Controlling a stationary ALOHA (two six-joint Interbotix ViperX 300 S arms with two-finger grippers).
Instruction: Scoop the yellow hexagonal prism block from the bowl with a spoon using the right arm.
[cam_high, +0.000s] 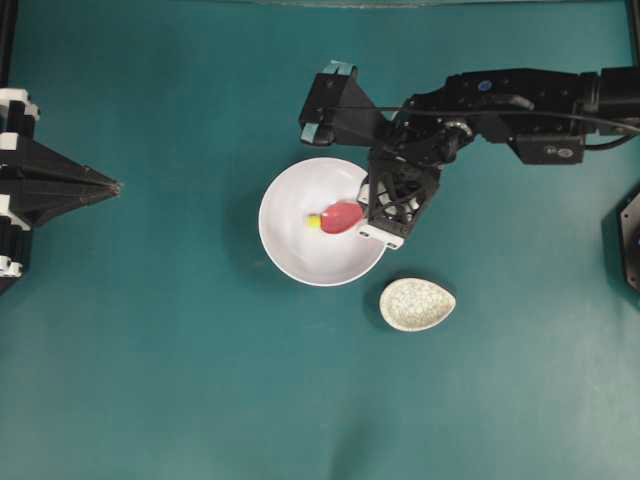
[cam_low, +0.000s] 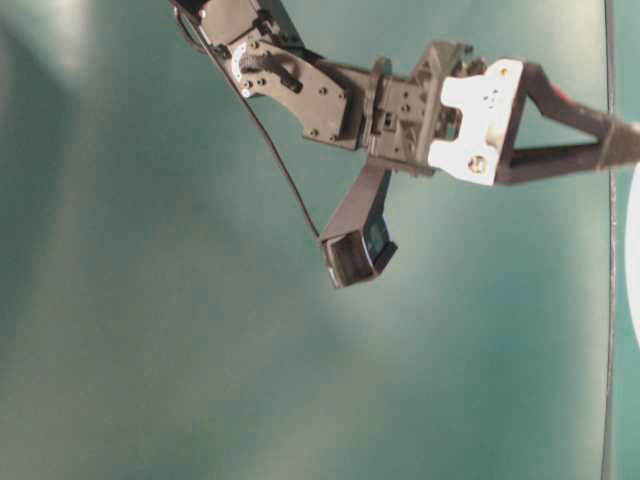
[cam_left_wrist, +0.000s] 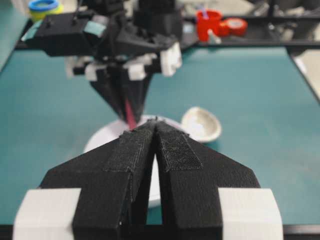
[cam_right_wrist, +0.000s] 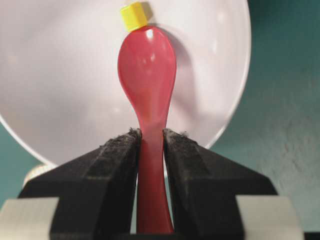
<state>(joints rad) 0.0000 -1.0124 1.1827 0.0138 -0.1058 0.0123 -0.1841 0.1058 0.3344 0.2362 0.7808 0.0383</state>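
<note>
Right up against the right wrist cam you get the right hand (cam_right_wrist: 151, 145), its two black fingers (cam_right_wrist: 117, 165) clamped on the handle of the pink-red spoon (cam_right_wrist: 146, 75). Spoon head points away from the lens, down inside the white bowl (cam_right_wrist: 60, 90), and the little yellow block (cam_right_wrist: 133, 15) sits right at the tip of the spoon head, touching it or as good as. It's not in the spoon, it's just past the front edge, on the bowl's floor.

Overhead view tells the same story from above: spoon (cam_high: 342, 216) lying toward the bowl's (cam_high: 290, 250) middle, block (cam_high: 314, 221) at its left end, right hand (cam_high: 385, 210) hanging over the bowl's right rim. What you only get from up there is the layout: a small speckled dish (cam_high: 417, 304) just beside the bowl at lower right on the teal desk (cam_high: 150, 350), and the left hand (cam_high: 112, 186) parked way off at the left edge, well apart from everything.

Left wrist cam shows that left hand (cam_left_wrist: 154, 122) with fingers pressed together, nothing between them. Beyond it you can see the bowl (cam_left_wrist: 100, 140), the dish (cam_left_wrist: 201, 124) and a sliver of the spoon handle (cam_left_wrist: 130, 114) in the right hand's grip.

Table-level view is basically just the right arm (cam_low: 400, 100) against teal; only a bit of the red spoon handle shows at the fingers, and no block is visible there.
</note>
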